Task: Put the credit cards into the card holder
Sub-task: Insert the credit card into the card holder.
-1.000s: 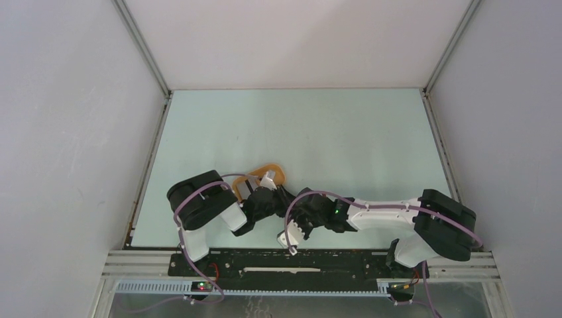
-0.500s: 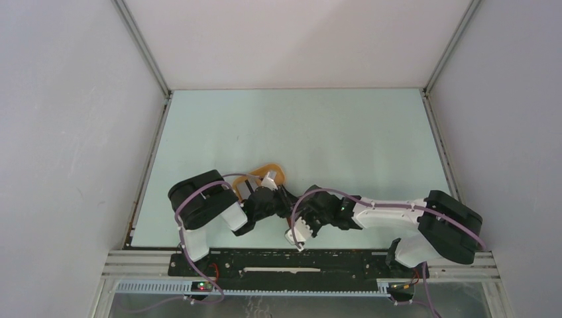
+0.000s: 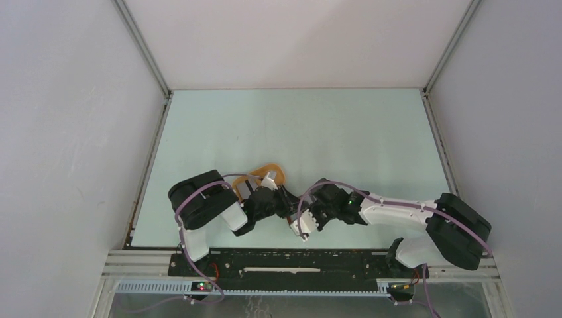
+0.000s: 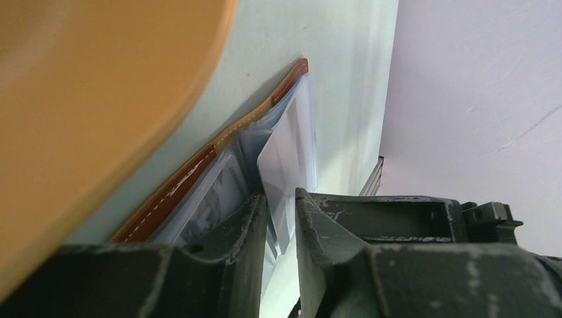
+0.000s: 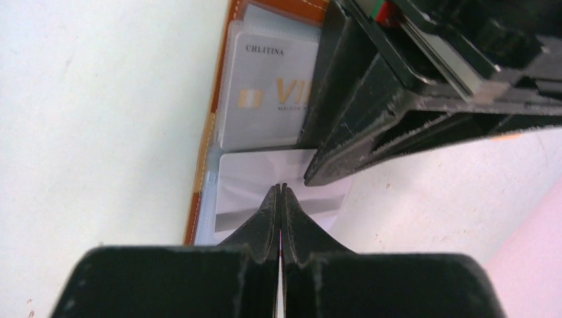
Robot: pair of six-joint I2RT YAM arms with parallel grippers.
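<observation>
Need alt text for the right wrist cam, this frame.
The right tool, fingers shut, points its tip at a silvery card in a clear sleeve of the open, brown-edged card holder. A white card with gold lettering sits in the next sleeve, and the left tool reaches in from the upper right.

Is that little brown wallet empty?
No: in the right wrist view a white card with gold lettering sits behind a clear sleeve of the card holder.
</observation>
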